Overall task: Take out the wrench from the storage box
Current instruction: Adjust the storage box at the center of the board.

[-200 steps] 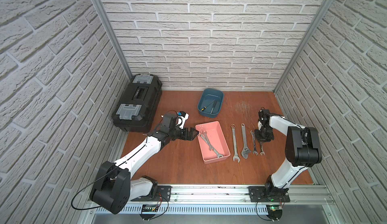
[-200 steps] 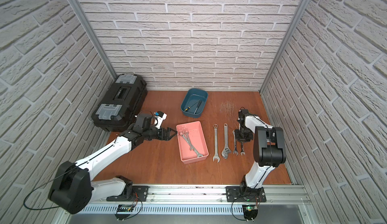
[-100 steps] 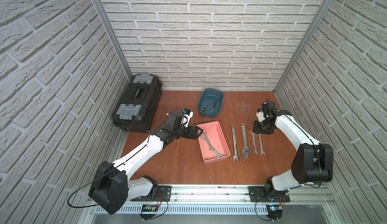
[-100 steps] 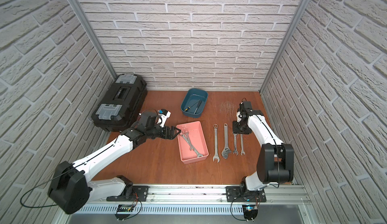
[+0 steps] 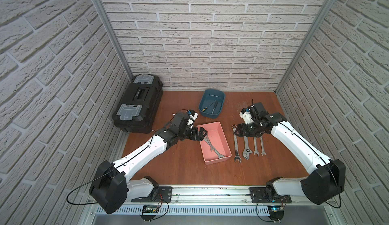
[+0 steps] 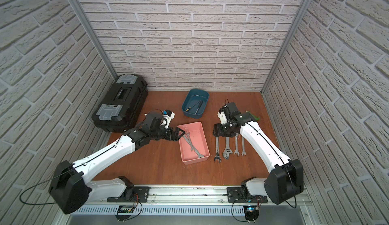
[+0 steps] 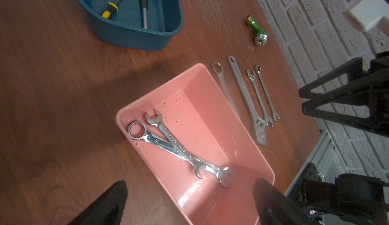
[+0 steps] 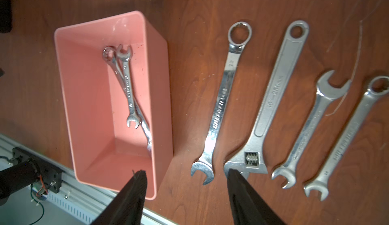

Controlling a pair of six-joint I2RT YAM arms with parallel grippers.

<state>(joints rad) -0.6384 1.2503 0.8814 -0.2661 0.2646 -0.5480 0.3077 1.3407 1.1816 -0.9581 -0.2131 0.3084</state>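
Wrenches [image 7: 174,148] (two, crossed) in storage box [image 7: 200,118] | left hand [image 5: 201,135] spread | right hand [image 8: 186,171] spread

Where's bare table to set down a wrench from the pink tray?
Widest bare wood: left of the pink tray, between it, the toolbox and the front rail. Crowded: the narrow strip between tray and the row of four wrenches.

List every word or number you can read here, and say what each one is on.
"22": long silver combination wrench beside the shallow pink plastic tray; its brand stamp is blurred.
"10" – 250mm": silver adjustable wrench.
"19", probably: silver ring-ended wrench inside the tray.
Unreadable: stamps on the small open-ended wrench and the smallest silver wrench.
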